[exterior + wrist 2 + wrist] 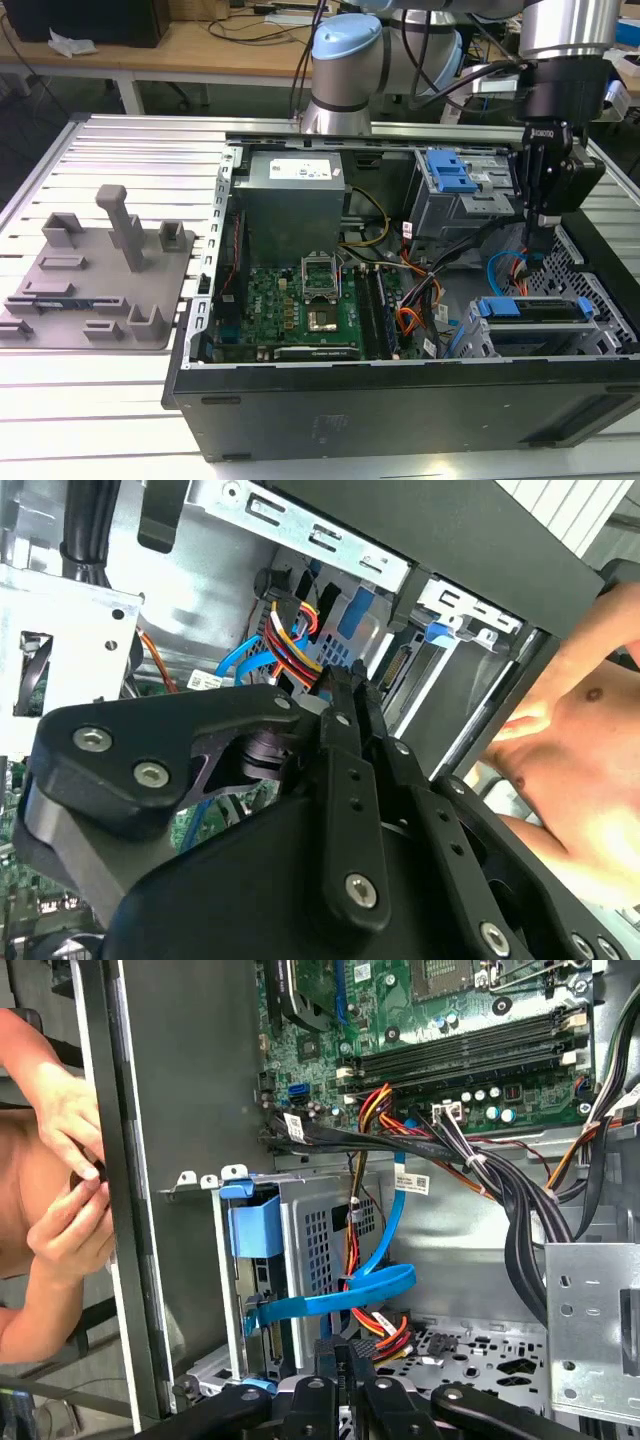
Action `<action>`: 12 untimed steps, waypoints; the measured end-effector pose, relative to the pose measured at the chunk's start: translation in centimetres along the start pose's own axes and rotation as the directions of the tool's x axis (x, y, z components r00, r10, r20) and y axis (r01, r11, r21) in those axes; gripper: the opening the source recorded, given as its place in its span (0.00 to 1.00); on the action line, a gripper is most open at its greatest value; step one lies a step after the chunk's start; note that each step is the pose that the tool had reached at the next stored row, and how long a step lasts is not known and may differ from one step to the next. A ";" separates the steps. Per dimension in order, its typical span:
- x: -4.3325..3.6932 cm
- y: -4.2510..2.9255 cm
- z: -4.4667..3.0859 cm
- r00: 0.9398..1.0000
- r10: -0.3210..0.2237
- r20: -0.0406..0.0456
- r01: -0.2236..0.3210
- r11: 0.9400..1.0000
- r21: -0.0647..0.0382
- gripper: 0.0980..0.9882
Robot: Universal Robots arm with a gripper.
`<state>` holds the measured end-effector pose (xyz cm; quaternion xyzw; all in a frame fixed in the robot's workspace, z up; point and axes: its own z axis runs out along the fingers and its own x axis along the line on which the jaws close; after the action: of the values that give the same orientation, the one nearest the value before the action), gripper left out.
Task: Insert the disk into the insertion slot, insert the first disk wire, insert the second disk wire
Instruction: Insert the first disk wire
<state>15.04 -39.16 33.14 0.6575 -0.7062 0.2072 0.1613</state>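
Slotted bench [90, 420], open computer case [400, 410] | gripper [345, 1348] inside case, jaws drawn together, hold on anything not discernible | disk [500, 307] seated in insertion slot [320, 1238] beside gripper | coloured wire bundle [385, 1332] at tips; its plug is best squared to the socket and pressed straight.

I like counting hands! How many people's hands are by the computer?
2. Both sit close together outside the case wall in the first wrist view: one hand, another hand. Others may be hidden.

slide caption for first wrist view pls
Gripper beside the coloured wire bundle, with the disk sitting in the insertion slot and a person's hands outside the case.
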 end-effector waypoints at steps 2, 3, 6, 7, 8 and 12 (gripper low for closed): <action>-0.04 -0.49 0.02 1.000 -0.019 -0.002 0.019 0.999 -0.032 0.07; -0.04 -0.63 0.03 1.000 -0.024 -0.002 0.024 0.999 -0.041 0.07; 0.41 -0.78 0.26 1.000 -0.030 0.010 0.030 0.998 -0.052 0.07; 0.58 -0.79 0.31 0.999 -0.030 0.017 0.030 0.998 -0.053 0.07; 0.75 -0.80 0.35 0.999 -0.029 0.025 0.031 0.998 -0.053 0.07; 1.94 -0.90 0.34 0.997 -0.027 0.078 0.031 0.998 -0.056 0.07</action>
<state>15.80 -41.05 33.89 0.6702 -0.7080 0.1591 0.1557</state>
